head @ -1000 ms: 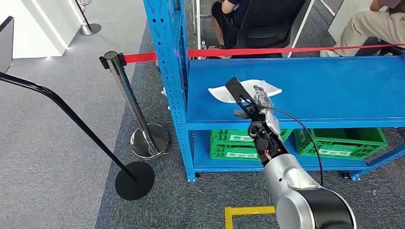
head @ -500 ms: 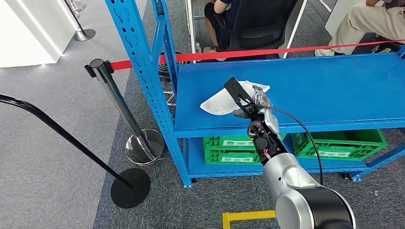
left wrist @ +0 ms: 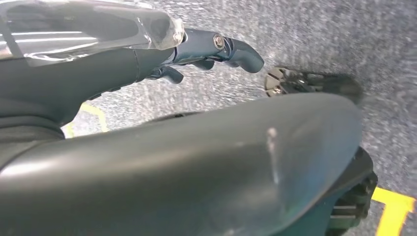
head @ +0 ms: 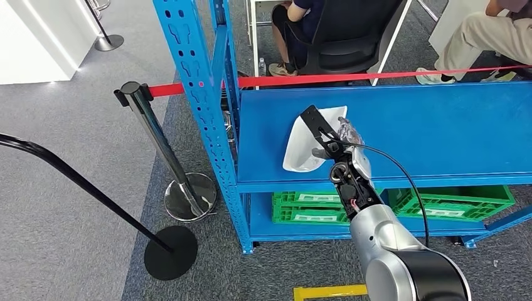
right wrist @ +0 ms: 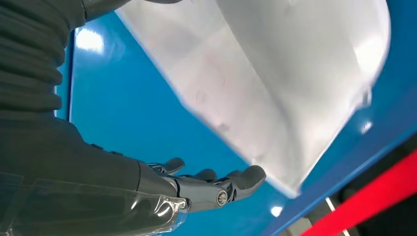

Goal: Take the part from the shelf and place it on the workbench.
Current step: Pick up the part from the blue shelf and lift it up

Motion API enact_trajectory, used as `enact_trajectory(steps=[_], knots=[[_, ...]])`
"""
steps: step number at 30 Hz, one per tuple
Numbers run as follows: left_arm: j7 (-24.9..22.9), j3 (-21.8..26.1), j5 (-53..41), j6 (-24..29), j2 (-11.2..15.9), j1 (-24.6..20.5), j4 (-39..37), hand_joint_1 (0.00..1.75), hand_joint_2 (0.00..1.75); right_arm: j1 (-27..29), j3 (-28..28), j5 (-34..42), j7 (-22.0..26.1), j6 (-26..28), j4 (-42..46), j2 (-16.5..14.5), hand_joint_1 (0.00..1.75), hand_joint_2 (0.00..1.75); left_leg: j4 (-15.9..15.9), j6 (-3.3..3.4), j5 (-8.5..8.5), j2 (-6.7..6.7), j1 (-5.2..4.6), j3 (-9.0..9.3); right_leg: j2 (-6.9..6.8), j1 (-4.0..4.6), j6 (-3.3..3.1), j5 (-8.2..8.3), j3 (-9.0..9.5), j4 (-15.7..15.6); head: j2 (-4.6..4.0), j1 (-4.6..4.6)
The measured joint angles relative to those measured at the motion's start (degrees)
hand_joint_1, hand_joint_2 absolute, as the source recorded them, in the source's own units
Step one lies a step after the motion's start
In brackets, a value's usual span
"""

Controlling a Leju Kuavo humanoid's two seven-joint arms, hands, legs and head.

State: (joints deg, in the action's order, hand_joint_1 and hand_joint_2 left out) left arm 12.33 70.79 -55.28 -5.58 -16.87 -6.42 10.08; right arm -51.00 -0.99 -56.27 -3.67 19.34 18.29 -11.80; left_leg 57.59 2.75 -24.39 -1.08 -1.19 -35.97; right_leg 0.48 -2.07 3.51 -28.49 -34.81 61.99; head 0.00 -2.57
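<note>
White part [head: 305, 144] lies on blue shelf [head: 439, 132], grey carpet [head: 75, 138] below.

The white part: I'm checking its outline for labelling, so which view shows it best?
The head view: the white part shows whole on the blue shelf, beside the right hand. The right wrist view shows it close but blurred and cropped; the left wrist view faces carpet.

Bright, even light; both wrist views blurred close up.

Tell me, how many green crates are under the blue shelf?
3. Two stacked green crates sit on the bottom shelf, left of the robot's arm; the other green crate is to its right. More may be hidden.
</note>
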Motion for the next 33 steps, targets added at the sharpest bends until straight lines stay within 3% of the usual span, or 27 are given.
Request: enact_trajectory(steps=[2,4,6,11,14,19,24,33], knots=[[0.1,0.0,0.0,0.0,0.1,-0.1,0.0,0.0,0.0,0.1,0.0,0.1,0.1,0.0,0.0,0.0,0.0,1.75,1.4,-0.43,-0.79,-0.06,-0.15,-0.55,0.13,0.11,-0.54,0.25,0.56,-1.2,0.0,-0.09],[0.2,0.0,0.0,0.0,0.1,0.0,0.0,0.0,0.0,0.1,0.0,0.2,0.2,-0.1,-0.1,0.1,0.0,1.75,1.6,-0.46,-0.93,-0.1,-0.22,-0.74,0.22,0.24,-1.18,0.34,0.54,-1.1,0.0,-0.22],[0.2,0.0,0.0,0.0,0.1,0.0,0.1,0.0,0.0,0.0,0.0,0.4,0.3,-0.2,-0.1,0.1,0.0,1.75,1.4,-0.36,-0.91,-0.11,-0.27,-0.62,0.27,0.19,-1.35,0.38,0.56,-1.2,0.0,-0.26],[0.4,0.0,0.0,-0.3,0.2,0.0,0.1,0.0,0.0,-0.1,0.0,0.4,0.3,-0.8,-0.1,0.1,0.0,1.75,1.1,0.21,-0.62,-0.12,-0.3,-0.41,0.28,0.21,-1.47,0.41,0.57,-1.2,0.0,-0.26],[0.4,0.0,0.1,-0.4,0.1,0.0,0.1,0.0,0.0,-0.1,0.2,0.0,-0.2,-0.7,-0.1,0.1,0.0,1.75,1.0,0.22,-0.59,-0.1,-0.29,-0.39,0.28,0.32,-1.55,0.38,0.56,-1.2,0.0,-0.26],[0.6,0.0,0.1,-0.4,0.1,0.0,0.0,0.0,0.0,-0.3,0.6,-0.2,-0.8,-0.5,-0.1,0.1,0.0,1.75,0.9,-0.03,-0.58,-0.07,-0.3,-0.39,0.26,0.38,-1.61,0.34,0.65,-1.4,0.0,-0.24],[0.6,0.0,0.1,-0.4,-0.1,0.0,0.0,0.0,0.0,-0.5,0.7,-0.2,-0.8,-0.5,-0.1,0.1,0.0,1.75,0.8,-0.79,-0.61,-0.06,-0.3,-0.37,0.24,0.39,-1.61,0.36,0.87,-1.8,0.0,-0.22],[0.7,0.0,0.2,-0.4,-0.1,0.0,0.0,0.0,0.0,-0.6,0.8,-0.2,-1.1,-0.4,-0.1,0.1,0.0,1.75,0.8,-0.84,-0.65,-0.07,-0.3,-0.38,0.22,0.34,-1.34,0.59,1.26,-2.5,0.0,-0.21]])
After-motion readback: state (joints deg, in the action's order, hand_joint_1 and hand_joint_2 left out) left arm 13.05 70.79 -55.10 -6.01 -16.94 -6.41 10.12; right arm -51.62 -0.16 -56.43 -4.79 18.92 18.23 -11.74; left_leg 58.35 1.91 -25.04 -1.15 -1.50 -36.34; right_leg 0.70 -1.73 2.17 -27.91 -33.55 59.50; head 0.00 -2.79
